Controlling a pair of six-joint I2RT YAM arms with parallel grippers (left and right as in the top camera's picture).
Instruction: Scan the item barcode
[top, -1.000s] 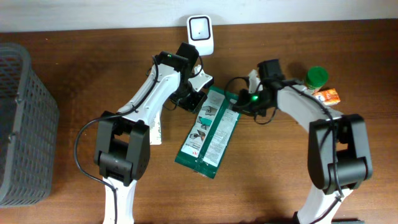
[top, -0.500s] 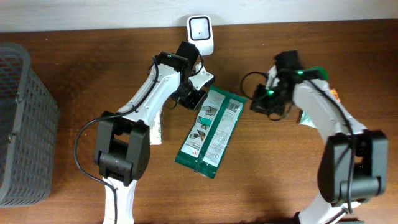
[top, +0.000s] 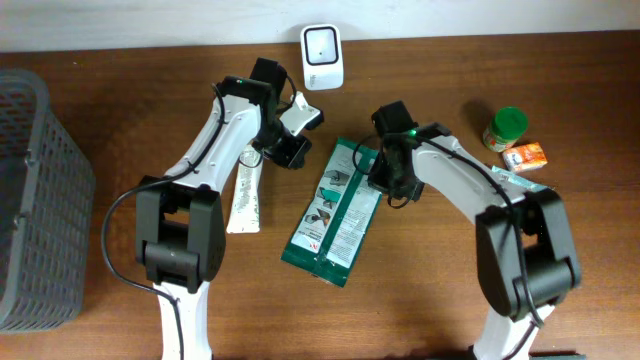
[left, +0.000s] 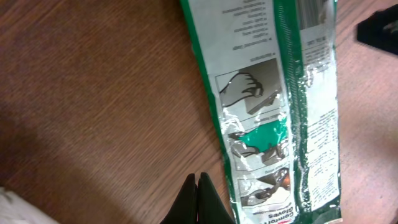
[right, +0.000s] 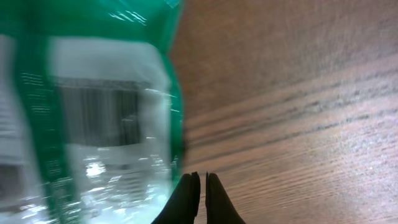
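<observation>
A green and white glove package (top: 335, 212) lies flat and slanted in the middle of the table. Its barcode (right: 102, 118) shows blurred in the right wrist view, near the package's upper right edge. The white scanner (top: 323, 44) stands at the back edge. My right gripper (top: 384, 178) (right: 201, 177) is shut, empty, low over the wood just beside that edge. My left gripper (top: 292, 154) (left: 198, 180) is shut on nothing, over bare wood left of the package (left: 273, 118).
A grey basket (top: 35, 200) fills the left side. A white sachet (top: 245, 195) lies under the left arm. A green-lidded jar (top: 507, 127) and a small orange box (top: 525, 155) sit at the back right, with a pale packet (top: 515, 180) under the right arm.
My right arm swung out to the right, then came back left to the package's upper right edge. My left gripper drew back left from the package's top corner. The package stayed put.
</observation>
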